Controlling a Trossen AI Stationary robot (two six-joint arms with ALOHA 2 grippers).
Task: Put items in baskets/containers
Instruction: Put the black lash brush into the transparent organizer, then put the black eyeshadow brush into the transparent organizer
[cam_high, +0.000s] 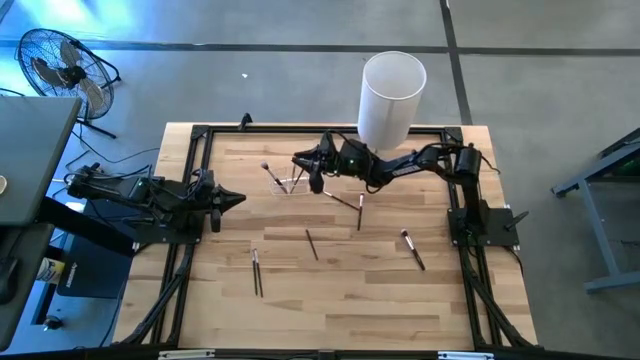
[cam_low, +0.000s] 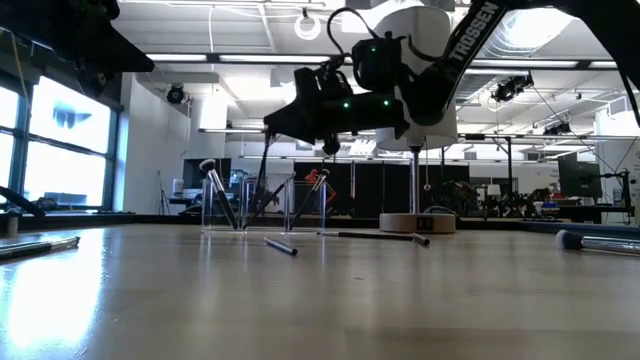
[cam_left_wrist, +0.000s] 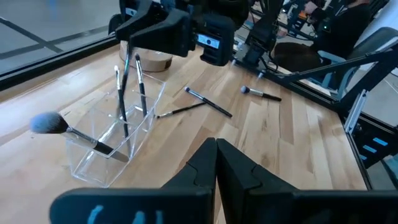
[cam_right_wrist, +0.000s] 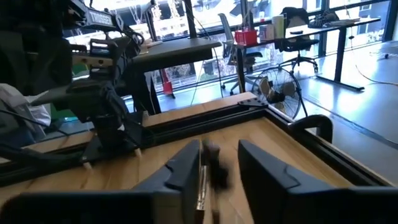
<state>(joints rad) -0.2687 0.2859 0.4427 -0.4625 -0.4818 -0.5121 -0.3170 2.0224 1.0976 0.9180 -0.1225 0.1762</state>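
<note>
The clear plastic holder (cam_high: 285, 184) (cam_left_wrist: 93, 165) stands on the far middle of the table with several dark brushes (cam_left_wrist: 142, 84) leaning upright inside it; one has a fluffy grey head (cam_left_wrist: 48, 123). My right gripper (cam_high: 303, 162) (cam_low: 330, 146) hovers just above the holder, open. In its wrist view, a blurred thin brush (cam_right_wrist: 211, 169) shows between its fingers. Several more brushes lie flat on the table (cam_high: 257, 272) (cam_high: 312, 244) (cam_high: 413, 250) (cam_high: 347, 201). My left gripper (cam_high: 236, 200) (cam_left_wrist: 216, 155) waits shut near the table's left edge. My right gripper has a thin brush (cam_right_wrist: 201, 180) standing in the wide gap between its fingers, close along the inner side of one finger (cam_right_wrist: 186, 171). The brush is blurred, and I cannot tell whether that finger touches it.
A tall white cylinder (cam_high: 392, 95) on a round wooden base (cam_low: 415, 222) stands at the table's far edge, right behind my right arm. A black frame (cam_high: 200, 135) rims the table. A fan (cam_high: 60, 65) stands off the table, far left. Bare wood lies along the near side.
</note>
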